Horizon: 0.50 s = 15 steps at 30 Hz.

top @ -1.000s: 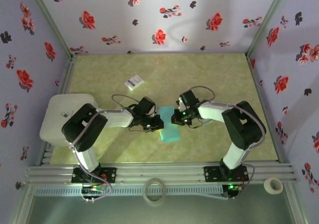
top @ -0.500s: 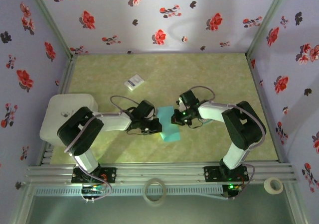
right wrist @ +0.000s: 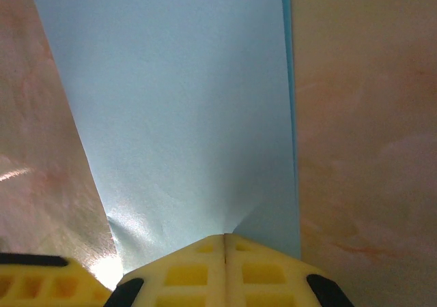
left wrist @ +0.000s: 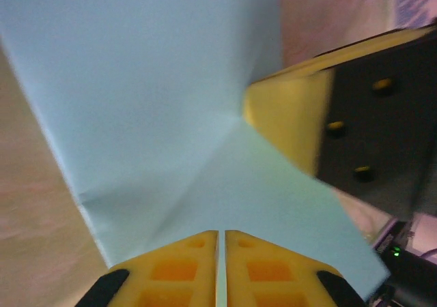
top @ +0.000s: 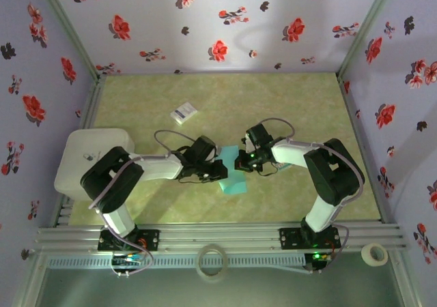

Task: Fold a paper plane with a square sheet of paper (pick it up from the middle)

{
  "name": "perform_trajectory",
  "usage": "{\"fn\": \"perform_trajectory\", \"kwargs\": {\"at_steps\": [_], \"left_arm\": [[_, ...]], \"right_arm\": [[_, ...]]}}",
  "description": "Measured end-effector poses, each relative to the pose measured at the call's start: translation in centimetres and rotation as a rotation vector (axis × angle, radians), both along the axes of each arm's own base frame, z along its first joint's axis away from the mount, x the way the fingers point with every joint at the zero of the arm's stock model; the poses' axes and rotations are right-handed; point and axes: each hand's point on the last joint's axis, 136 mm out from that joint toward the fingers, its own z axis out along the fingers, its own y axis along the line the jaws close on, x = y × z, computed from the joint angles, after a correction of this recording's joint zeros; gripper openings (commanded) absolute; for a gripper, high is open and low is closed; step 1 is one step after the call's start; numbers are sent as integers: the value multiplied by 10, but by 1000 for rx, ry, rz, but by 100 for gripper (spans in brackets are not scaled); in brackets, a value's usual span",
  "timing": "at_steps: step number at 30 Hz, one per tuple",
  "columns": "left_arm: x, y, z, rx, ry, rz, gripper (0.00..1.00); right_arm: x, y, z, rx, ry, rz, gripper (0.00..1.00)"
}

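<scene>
At table (top: 293, 109) centre, top view: teal sheet (top: 236, 183) between grippers, long axis near-far; I judge left gripper (top: 220, 171), right gripper (top: 240, 162) equally close. Left wrist: jaws slightly open, over the sheet. Right wrist: jaws pressed together, pinching sheet edge, sheet straight ahead.

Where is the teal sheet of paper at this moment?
In the top view the thin teal paper sheet sits mid-table between the left hand and the right hand, only the right one shut on its edge.
</scene>
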Motion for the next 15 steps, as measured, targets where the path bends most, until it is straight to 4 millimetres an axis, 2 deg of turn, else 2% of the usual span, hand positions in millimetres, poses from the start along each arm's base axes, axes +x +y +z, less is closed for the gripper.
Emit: {"fn": "perform_trajectory", "kwargs": {"at_steps": [3,9,15], "left_arm": [[-9,7,-15,23,28,3,11],[-11,7,-14,18,11,-2,11],[-21,15,-14,28,-14,-17,11]], "right_arm": [[0,0,0,0,0,0,0],[0,0,0,0,0,0,0],[0,0,0,0,0,0,0]]}}
